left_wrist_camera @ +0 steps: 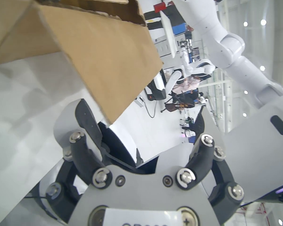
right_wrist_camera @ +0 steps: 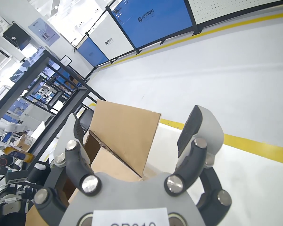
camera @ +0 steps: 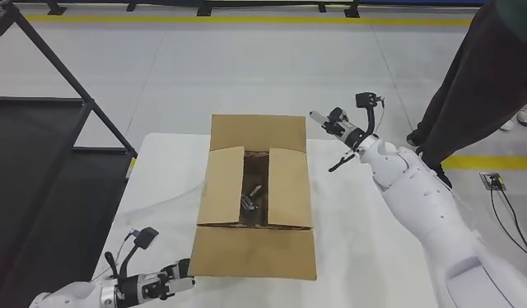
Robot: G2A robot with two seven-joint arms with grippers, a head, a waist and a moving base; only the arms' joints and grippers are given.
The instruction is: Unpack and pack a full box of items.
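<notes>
Cardboard box [camera: 255,254] | left end effector [camera: 188,275] near corner | right end effector [camera: 319,119] far corner

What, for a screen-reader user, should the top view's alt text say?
An open cardboard box sits on a white table, small metal parts showing in the dark gap between its flaps. The right pincer is near its far right corner, the left pincer near its near left corner.
</notes>
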